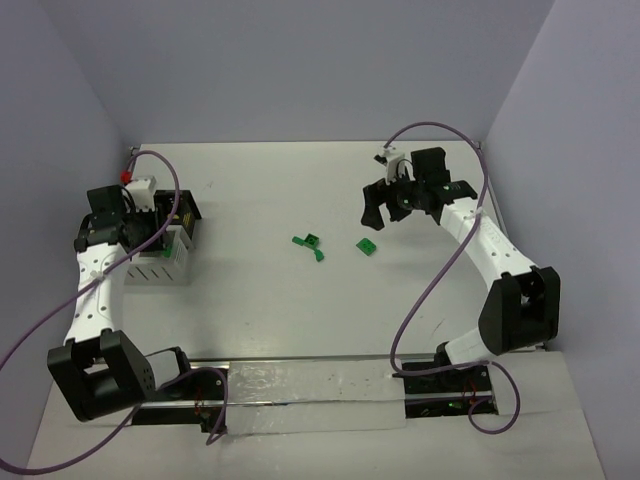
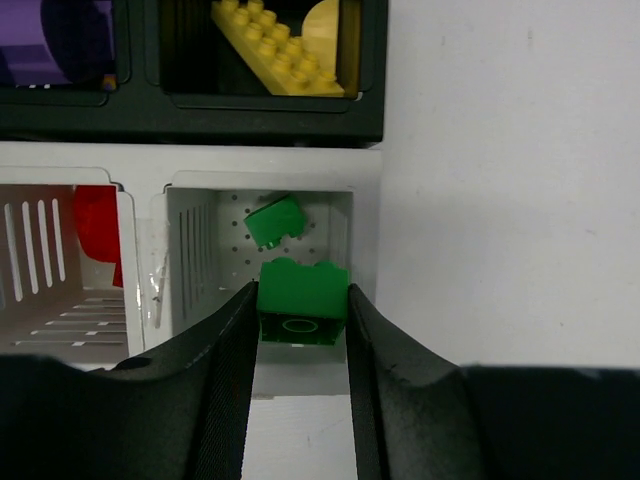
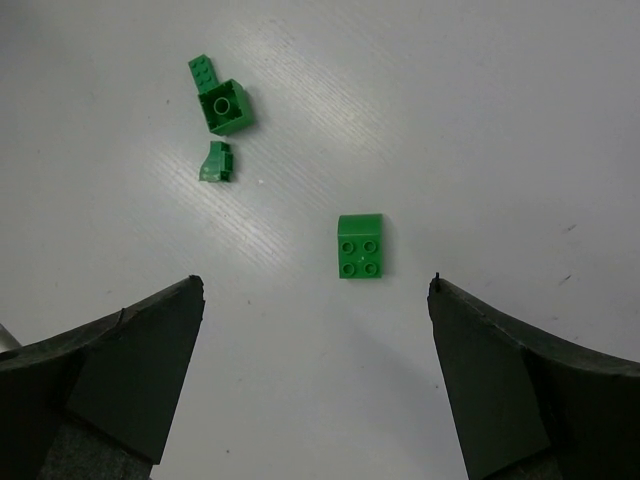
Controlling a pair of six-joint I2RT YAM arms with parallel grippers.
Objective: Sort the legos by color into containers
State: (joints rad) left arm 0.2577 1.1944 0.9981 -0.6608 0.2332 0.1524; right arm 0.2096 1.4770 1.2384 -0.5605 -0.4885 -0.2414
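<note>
Your left gripper is clamped on a green brick over one compartment of the white slatted box, where another green brick already lies. A red piece sits in the compartment beside it. Your right gripper hangs over the table with its fingers spread wide, holding nothing. Under it lies a green two-by-two brick. Apart from that brick, a green stacked piece has a small green bit just beside it.
</note>
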